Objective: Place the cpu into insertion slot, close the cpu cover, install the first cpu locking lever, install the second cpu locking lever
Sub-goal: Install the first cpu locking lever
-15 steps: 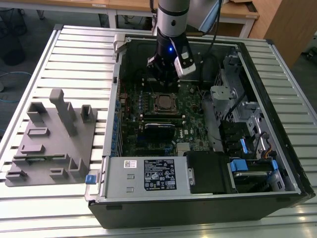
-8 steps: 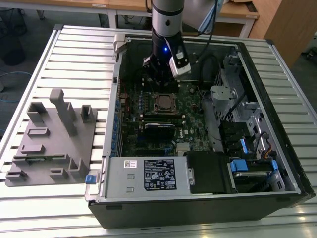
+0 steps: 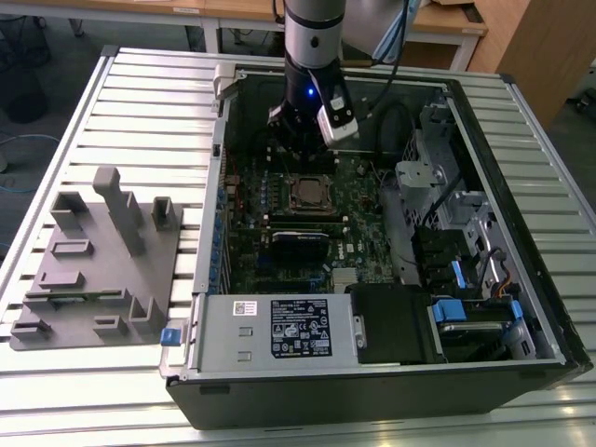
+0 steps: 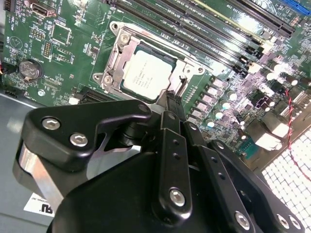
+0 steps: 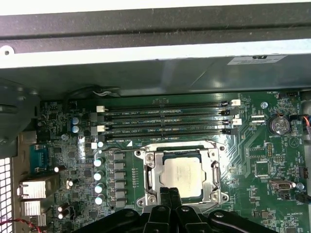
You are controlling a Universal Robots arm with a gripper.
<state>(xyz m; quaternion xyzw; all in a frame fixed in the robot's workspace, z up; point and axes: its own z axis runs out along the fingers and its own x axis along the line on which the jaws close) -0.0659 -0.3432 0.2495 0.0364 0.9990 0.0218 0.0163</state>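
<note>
Gripper (image 5: 170, 191) fingers together, tips at edge of cover (image 5: 214, 168); chip (image 5: 182, 174) sits in socket under the cover.

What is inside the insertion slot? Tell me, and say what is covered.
The cpu lies flat inside the insertion slot, pale metal face up. Whatever lies beneath it is hidden, and the gripper covers one edge of the slot.
</note>
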